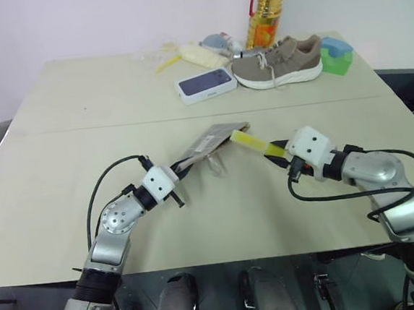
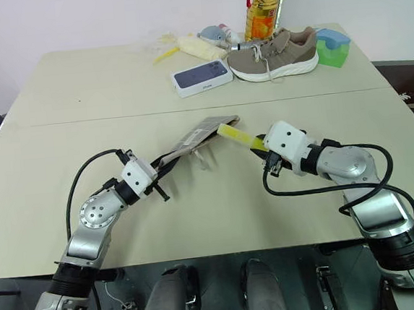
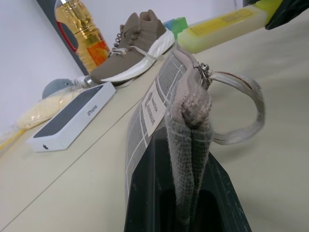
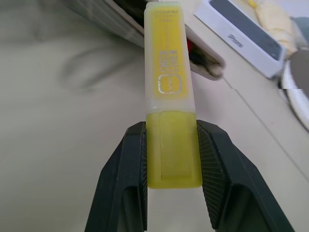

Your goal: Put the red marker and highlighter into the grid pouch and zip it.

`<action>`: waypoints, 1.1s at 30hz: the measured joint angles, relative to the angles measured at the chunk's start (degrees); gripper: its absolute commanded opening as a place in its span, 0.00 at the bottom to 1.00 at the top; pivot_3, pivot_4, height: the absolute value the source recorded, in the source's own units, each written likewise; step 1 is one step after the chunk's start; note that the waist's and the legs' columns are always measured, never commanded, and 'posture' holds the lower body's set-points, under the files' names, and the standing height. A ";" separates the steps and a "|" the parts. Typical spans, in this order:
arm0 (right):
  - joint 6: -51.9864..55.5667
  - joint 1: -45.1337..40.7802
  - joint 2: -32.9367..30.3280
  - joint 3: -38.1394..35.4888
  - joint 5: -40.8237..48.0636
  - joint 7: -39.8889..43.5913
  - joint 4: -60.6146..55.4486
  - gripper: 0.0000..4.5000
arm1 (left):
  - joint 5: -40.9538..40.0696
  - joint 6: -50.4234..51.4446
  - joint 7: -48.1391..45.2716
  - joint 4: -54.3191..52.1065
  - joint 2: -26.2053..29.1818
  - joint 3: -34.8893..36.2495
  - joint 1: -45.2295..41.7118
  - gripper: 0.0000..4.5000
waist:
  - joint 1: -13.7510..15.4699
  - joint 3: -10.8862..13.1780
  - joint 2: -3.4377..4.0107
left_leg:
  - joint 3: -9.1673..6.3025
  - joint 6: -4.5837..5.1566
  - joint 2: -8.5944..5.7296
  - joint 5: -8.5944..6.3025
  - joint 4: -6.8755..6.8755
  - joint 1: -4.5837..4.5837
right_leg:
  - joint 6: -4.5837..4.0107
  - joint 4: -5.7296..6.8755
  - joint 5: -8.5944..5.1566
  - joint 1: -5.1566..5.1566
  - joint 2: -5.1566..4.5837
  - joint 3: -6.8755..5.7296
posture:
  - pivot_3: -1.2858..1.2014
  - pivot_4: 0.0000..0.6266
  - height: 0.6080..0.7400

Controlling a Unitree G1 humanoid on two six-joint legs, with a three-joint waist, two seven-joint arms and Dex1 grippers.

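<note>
Highlighter (image 4: 169, 96), clamped in the right gripper (image 4: 171, 159), needed straight feeding into the grid pouch (image 1: 210, 144); left gripper (image 3: 186, 193) pinched its near edge.

Even, bright indoor light fell on the pale bench (image 1: 64, 175), casting only soft, faint shadows. Glare glinted off the oil bottle (image 1: 267, 8). In the right wrist view the highlighter (image 4: 170, 92) was sharp, while everything behind it was blurred.
</note>
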 measured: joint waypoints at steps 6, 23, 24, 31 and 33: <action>0.16 0.07 -1.01 -0.58 -0.02 0.18 0.00 0.19 | 0.00 -0.14 -0.07 0.00 0.00 -0.03 0.00 0.00 | -0.01 0.00 0.00 | 0.00 0.00 0.00 0.00 0.00 0.00 | 0.00 0.00 0.00 0.00 0.00 0.00 | 0.52 0.24 0.88; -0.34 -0.84 -3.04 2.16 -2.41 0.88 0.02 0.19 | -0.21 -0.70 -3.98 -0.71 -0.02 -1.36 0.46 0.00 | 0.00 0.00 0.00 | 0.00 0.00 -0.01 0.00 0.01 0.00 | 0.00 0.00 0.00 0.00 0.00 0.00 | 0.52 0.24 0.88; -0.76 -1.15 -3.94 2.67 -3.00 1.39 -0.02 0.19 | -0.21 -0.90 -4.28 -0.71 0.04 -1.70 0.46 0.00 | 0.00 0.00 0.00 | 0.00 0.00 0.00 0.00 0.01 0.00 | 0.00 0.00 0.00 0.00 0.00 0.00 | 0.52 0.24 0.88; -4.97 -2.77 -10.59 5.96 -6.81 7.00 -3.03 0.19 | -0.22 -1.79 -7.11 -0.76 0.75 -2.78 0.49 0.00 | -0.05 0.00 0.00 | -0.01 0.00 0.00 0.00 0.02 0.01 | 0.00 0.00 0.00 0.00 0.01 0.00 | 0.52 0.24 0.88; -5.20 -3.83 -10.96 6.81 -7.24 8.66 -4.01 0.19 | -0.26 -2.35 -8.12 -0.93 0.77 -2.97 0.53 0.00 | -0.04 0.00 0.00 | -0.01 0.00 0.00 0.00 0.02 0.01 | 0.00 0.00 0.00 0.00 0.01 0.00 | 0.52 0.24 0.88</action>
